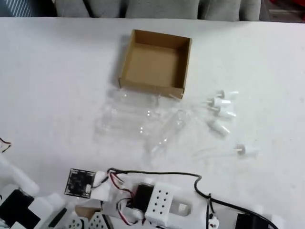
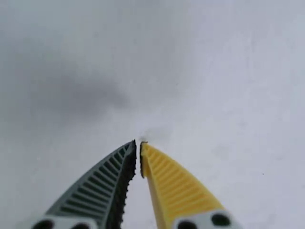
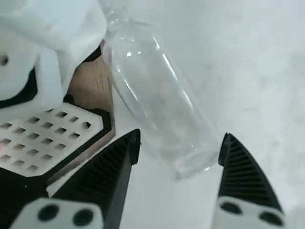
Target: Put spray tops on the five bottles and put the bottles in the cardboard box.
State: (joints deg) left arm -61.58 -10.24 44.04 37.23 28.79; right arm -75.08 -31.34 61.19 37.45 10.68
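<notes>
White table (image 1: 52,71), clear bottles (image 1: 143,117) barely visible; left pincer (image 2: 138,143) pressed together, right pincer (image 3: 181,134) spread.

- Left gripper (image 2: 138,145): one dark grey finger (image 2: 102,186) with a toothed inner edge and one yellow finger (image 2: 176,186), both ribbed. They sit on white mounts with dark round holes.
- Right gripper (image 3: 181,138): two black ribbed fingers (image 3: 109,167) on white mounts with dark holes.
- High view, arm parts: white perforated housing (image 1: 161,199), black servo block (image 1: 143,196), red, white and black wires (image 1: 116,183), black cable (image 1: 195,180), dark circuit board (image 1: 78,182).
</notes>
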